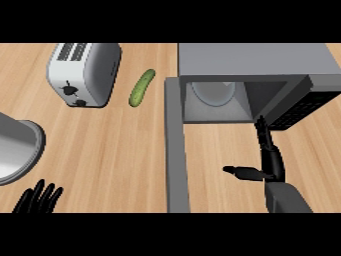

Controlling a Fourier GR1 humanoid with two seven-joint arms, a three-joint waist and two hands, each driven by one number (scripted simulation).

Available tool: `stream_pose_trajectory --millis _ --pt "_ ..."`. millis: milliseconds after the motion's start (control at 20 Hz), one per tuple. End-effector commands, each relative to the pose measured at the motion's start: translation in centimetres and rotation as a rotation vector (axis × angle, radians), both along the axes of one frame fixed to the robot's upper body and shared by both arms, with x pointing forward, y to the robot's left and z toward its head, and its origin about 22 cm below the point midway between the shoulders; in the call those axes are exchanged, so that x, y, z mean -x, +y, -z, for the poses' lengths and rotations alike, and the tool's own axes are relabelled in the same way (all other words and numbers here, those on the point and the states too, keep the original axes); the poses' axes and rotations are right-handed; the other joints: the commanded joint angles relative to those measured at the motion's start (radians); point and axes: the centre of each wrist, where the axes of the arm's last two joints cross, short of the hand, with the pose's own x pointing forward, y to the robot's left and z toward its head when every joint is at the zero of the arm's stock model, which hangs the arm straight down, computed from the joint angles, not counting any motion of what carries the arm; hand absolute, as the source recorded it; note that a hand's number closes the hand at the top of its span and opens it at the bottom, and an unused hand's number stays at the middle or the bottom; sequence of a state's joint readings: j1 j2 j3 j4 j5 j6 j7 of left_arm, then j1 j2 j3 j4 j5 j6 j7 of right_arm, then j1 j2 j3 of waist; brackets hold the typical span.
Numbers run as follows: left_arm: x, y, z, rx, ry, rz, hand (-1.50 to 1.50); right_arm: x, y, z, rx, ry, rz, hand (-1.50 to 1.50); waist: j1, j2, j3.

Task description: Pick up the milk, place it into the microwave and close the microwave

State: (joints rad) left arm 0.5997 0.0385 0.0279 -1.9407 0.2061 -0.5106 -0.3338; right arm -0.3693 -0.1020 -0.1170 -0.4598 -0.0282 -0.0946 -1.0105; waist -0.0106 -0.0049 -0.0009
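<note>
Grey box-shaped microwave [254, 57]: open, its flat grey door [174, 160] swung out over the wooden tabletop [106, 145]. Milk: not visible, possibly hidden in the cavity. Black right hand [270, 162]: fingers straight, empty, just before the opening. Black left hand [38, 197]: open, resting at lower left. Likely step: closing. Clear the right hand, then push the door's outer face near its free edge.

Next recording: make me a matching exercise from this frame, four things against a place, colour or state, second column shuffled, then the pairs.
Things:
1. toaster
2. cucumber
3. microwave door
4. left hand

Descriptions:
A. swung wide open
B. green, lying flat
C. resting at the lower left edge, fingers up
D. silver, slots on top

Pairs: 1-D, 2-B, 3-A, 4-C
</note>
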Motion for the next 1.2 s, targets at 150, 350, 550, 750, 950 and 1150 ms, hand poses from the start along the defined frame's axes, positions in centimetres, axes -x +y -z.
stream_pose_trajectory --millis 150,350,550,750,950,1150 --pt "-2.2 -0.9 1.0 -0.070 0.029 0.175 -1.50 4.4 -4.6 -0.3 -0.011 -0.047 0.034 1.50 -0.008 -0.001 -0.001" --pt "-2.8 -4.7 0.5 -0.158 0.037 0.260 1.50 6.4 -5.5 -0.9 -0.005 0.002 0.059 -1.50 -0.005 0.000 -0.001" --pt "-4.4 -6.0 2.7 -0.201 -0.007 0.325 1.50 9.0 -10.3 -1.7 -0.057 -0.034 0.135 -1.50 -0.001 0.002 0.000" --pt "-6.9 -8.5 2.9 -0.202 0.011 0.305 1.50 10.8 -13.2 -3.1 -0.085 -0.024 0.166 -1.50 0.001 0.004 0.000" --pt "-9.9 -9.8 2.4 -0.229 -0.012 0.214 1.50 12.9 -14.1 -3.0 -0.087 -0.043 0.188 -1.50 0.004 0.005 0.001" --pt "-12.3 -11.9 3.1 -0.313 -0.022 0.310 1.50 13.1 -15.3 -3.4 -0.083 -0.033 0.159 -1.50 0.004 0.005 0.001"
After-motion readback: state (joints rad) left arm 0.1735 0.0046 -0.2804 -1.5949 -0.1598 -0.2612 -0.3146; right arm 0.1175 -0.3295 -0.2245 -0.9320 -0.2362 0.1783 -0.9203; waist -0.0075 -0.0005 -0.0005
